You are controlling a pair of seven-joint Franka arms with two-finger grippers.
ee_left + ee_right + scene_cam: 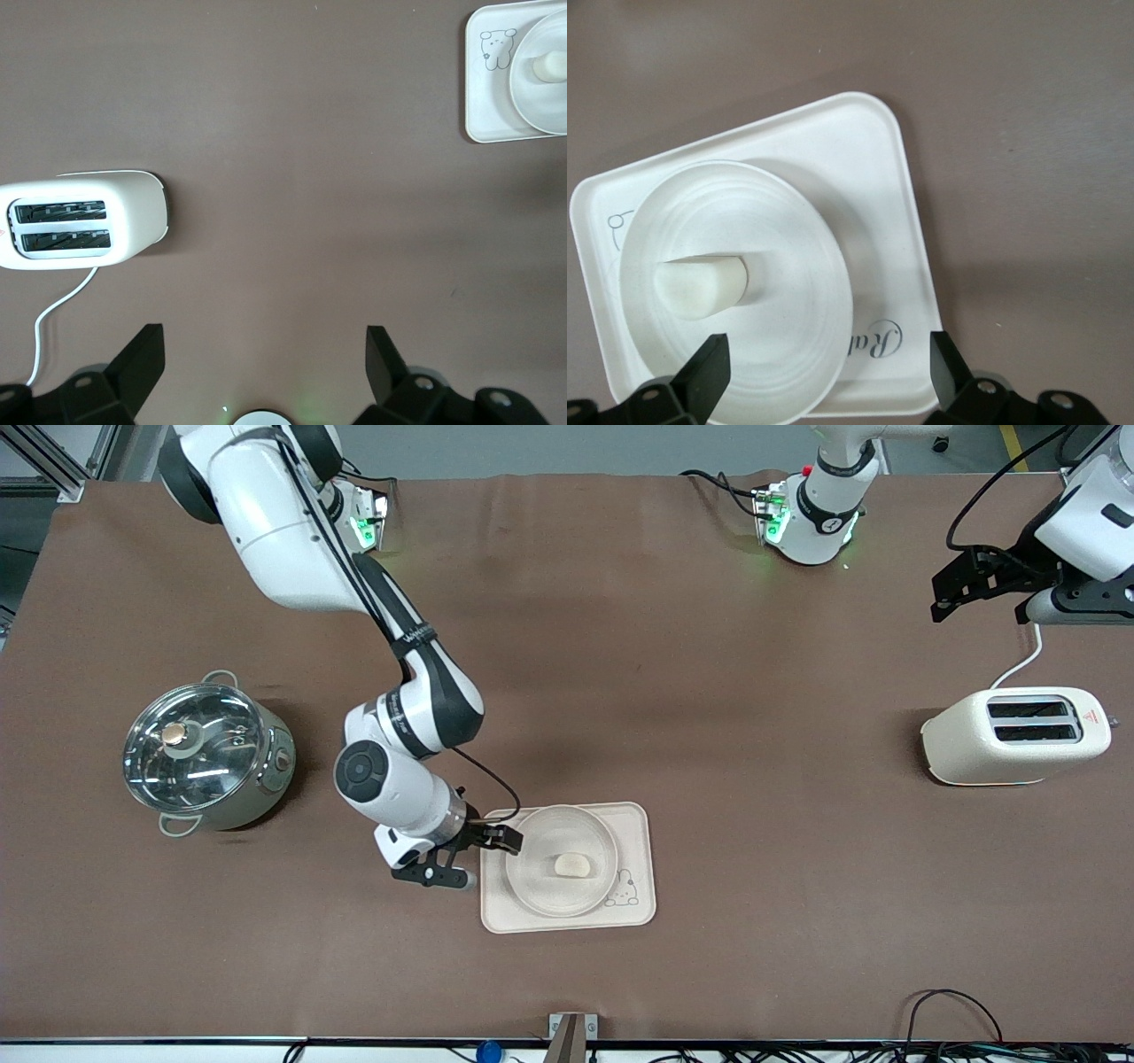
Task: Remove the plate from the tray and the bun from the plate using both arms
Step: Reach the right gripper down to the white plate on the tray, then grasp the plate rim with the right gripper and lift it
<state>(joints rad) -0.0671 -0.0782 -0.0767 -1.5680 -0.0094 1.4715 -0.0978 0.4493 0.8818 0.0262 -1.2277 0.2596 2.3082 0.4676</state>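
Observation:
The round cream plate [542,890] lies on the rectangular cream tray [634,834] with the rabbit drawing. The small pale bun [572,864] lies on the plate, near its middle. My right gripper [478,857] is open and empty, over the tray's edge at the right arm's end, next to the plate's rim. The right wrist view shows the plate [788,257], the bun [700,285] and the tray [868,159] between the spread fingers of the right gripper [828,363]. My left gripper [946,593] is open and empty, up over the table near the toaster; it also shows in the left wrist view [266,350].
A steel pot with a glass lid [204,753] stands toward the right arm's end. A cream toaster [1014,735] with a white cord stands toward the left arm's end and shows in the left wrist view [80,221]. The tray [483,106] shows there too.

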